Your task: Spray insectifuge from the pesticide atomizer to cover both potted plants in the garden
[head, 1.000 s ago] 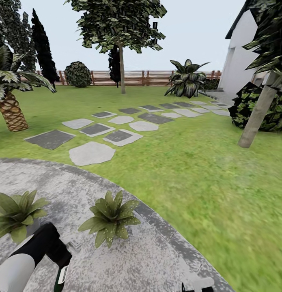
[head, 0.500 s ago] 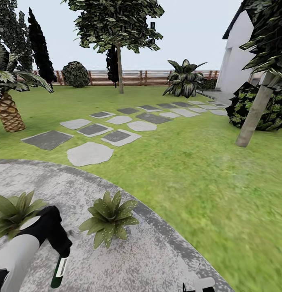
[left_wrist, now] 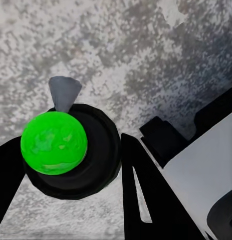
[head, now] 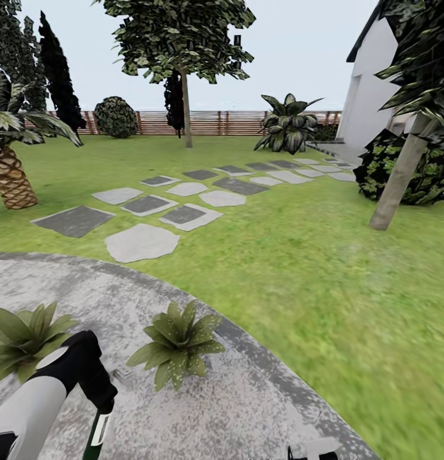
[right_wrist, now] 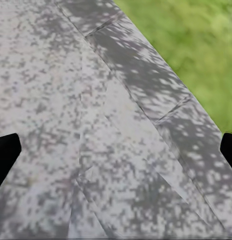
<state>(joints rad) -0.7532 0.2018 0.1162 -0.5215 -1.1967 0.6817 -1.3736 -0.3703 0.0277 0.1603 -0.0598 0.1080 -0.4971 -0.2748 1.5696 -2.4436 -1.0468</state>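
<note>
Left potted plant (head: 23, 335): low speckled rosette on the grey patio (head: 202, 409), just beside the left arm's black wrist, on its outer side.

Left claw (left_wrist: 70, 150): clamped on the pesticide atomizer (head: 96, 431). In the head view the bottle hangs below the wrist with its white label showing; in the left wrist view its black head, green top and grey nozzle (left_wrist: 64, 93) sit between the dark fingers, over bare paving.

Change over the last second: the left arm has risen slightly, the wrist staying low in the frame between the two rosettes. The bottle was slanted half a second ago and now hangs nearer upright. The whole view has also drifted slightly, so the camera moved; the plants themselves have not.

Meaning for the task: pickup looks done and the sprayer is being brought to bear. No spray is visible, so coverage of either plant appears not yet begun.

Right potted plant (head: 177, 345): near the left claw, ahead and to its inner side.

Right claw (right_wrist: 116, 150): spread apart and empty, dark fingertips at either edge of its wrist view, over paving near the lawn (head: 324, 275).
</note>
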